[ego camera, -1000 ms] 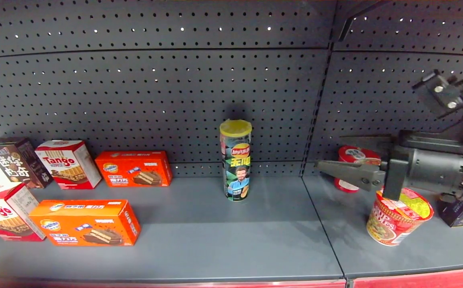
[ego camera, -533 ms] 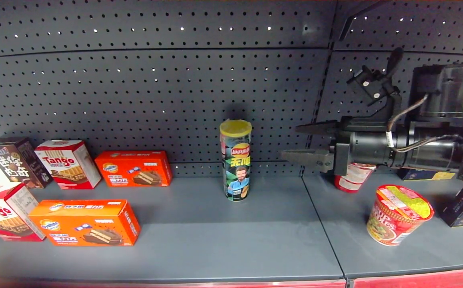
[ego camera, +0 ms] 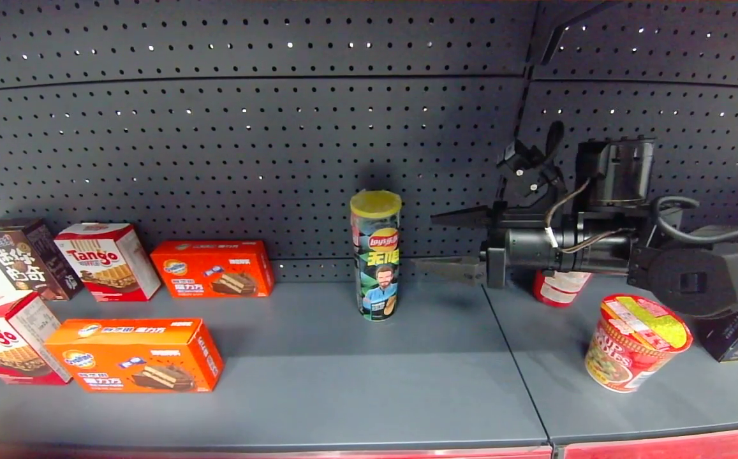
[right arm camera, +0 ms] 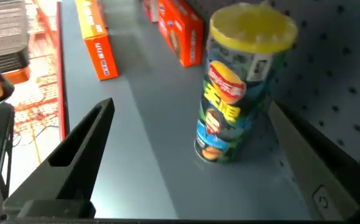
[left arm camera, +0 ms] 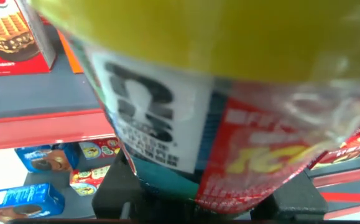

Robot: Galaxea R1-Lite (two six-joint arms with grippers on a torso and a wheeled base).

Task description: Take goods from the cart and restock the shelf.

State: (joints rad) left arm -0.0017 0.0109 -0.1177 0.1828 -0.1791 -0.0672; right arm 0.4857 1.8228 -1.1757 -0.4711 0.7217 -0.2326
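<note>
While upright, canister (ego camera: 376,255) beside right gripper (ego camera: 427,241)

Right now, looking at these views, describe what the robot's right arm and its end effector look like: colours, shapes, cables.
The right arm is matt black, with blocky and cylindrical housings. A pale cable and a thicker black cable loop over its wrist, beside a bracket with silver screws. The right end effector has two long, flat, dark grey fingers tapering to points.

Black right arm (ego camera: 694,274), looping cables (ego camera: 675,204), 2 grey tapered end effector (ego camera: 429,241) fingers (ego camera: 451,268).
</note>
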